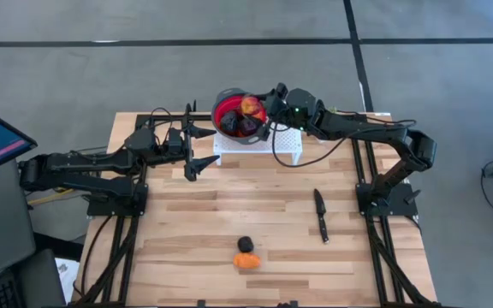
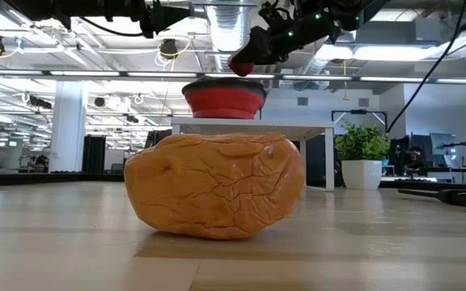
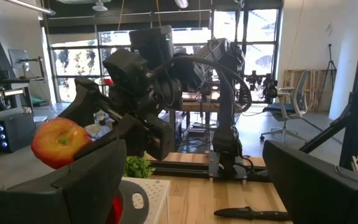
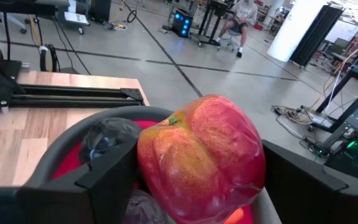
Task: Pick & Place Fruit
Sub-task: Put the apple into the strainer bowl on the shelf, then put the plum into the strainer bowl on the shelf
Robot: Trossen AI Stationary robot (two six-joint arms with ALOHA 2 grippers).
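Note:
A red bowl [image 1: 240, 120] stands on a white stand [image 1: 289, 147] at the table's far edge, with dark plums [image 4: 107, 138] inside it. My right gripper [image 1: 255, 107] reaches over the bowl from the right and is shut on a red-yellow fruit [image 4: 201, 162]. My left gripper [image 1: 202, 147] waits open just left of the stand, holding nothing. An orange piece [image 1: 247, 260] and a dark plum [image 1: 245, 245] lie near the table's front edge. The orange piece [image 2: 214, 186] fills the low view. My right gripper pinches the red-yellow fruit by its two opposite sides [image 4: 151, 168] between its two fingers. The fingers come nearly level from the table's right, slanting a little down. The fruit [image 2: 245, 65] hangs clear above the bowl's rim, over the plums.
A black-handled knife [image 1: 321, 216] lies on the table's right half. A small green potted plant [image 2: 364, 158] stands right of the stand. Bare wood lies between the stand and the two fruits at the front.

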